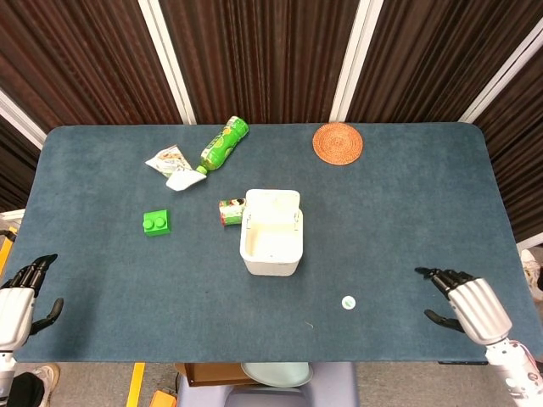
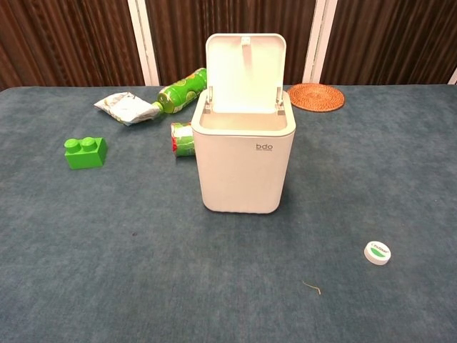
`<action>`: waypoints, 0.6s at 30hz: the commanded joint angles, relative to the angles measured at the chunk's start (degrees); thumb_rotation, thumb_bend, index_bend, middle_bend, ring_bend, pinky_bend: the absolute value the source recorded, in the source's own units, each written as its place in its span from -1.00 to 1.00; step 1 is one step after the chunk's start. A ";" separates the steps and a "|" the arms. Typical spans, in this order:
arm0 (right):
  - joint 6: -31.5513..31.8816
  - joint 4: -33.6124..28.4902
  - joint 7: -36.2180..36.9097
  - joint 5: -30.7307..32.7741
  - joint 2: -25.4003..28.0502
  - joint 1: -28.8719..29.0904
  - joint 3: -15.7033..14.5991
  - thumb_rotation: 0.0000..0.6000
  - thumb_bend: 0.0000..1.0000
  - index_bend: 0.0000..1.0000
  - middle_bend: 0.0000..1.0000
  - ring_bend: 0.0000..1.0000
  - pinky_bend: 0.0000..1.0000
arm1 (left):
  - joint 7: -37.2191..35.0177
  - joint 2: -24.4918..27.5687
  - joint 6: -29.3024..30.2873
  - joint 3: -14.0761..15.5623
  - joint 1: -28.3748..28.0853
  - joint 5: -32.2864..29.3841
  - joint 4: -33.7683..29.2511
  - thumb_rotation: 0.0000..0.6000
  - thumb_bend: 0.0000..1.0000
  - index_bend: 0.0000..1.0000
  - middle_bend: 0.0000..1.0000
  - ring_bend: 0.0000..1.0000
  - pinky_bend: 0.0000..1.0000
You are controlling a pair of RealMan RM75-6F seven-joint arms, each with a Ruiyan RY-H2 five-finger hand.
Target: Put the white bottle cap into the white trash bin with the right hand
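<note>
The white bottle cap (image 1: 348, 302) (image 2: 378, 252) lies flat on the blue table, near the front edge and right of centre. The white trash bin (image 1: 271, 232) (image 2: 245, 153) stands in the middle of the table with its lid raised. My right hand (image 1: 466, 305) hovers at the front right corner, empty, its fingers spread and pointing left toward the cap, a good way to the cap's right. My left hand (image 1: 20, 297) stays at the front left edge, empty with fingers apart. The chest view shows neither hand.
A green block (image 1: 156, 223) (image 2: 85, 152) sits left of the bin. A small green can (image 1: 231, 211) lies just behind the bin's left side. A green bottle (image 1: 222, 144) and a snack packet (image 1: 171, 163) lie at the back left. A woven coaster (image 1: 338, 142) is at the back right.
</note>
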 commanded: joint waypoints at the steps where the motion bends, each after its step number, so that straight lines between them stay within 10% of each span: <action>1: -2.79 -0.64 1.19 -0.63 0.42 2.19 -0.56 1.00 -0.68 0.03 0.43 0.50 0.89 | -0.08 0.19 -0.29 0.00 -0.05 -0.23 -0.21 1.00 -0.25 -0.76 -0.69 -0.53 -0.11; 18: -28.50 -13.04 -8.22 4.29 3.94 14.27 -1.30 1.00 -0.26 0.03 0.58 0.73 1.00 | -1.33 1.07 -0.33 -0.52 0.27 -1.52 -0.70 1.00 -0.25 -0.72 -0.63 -0.51 -0.10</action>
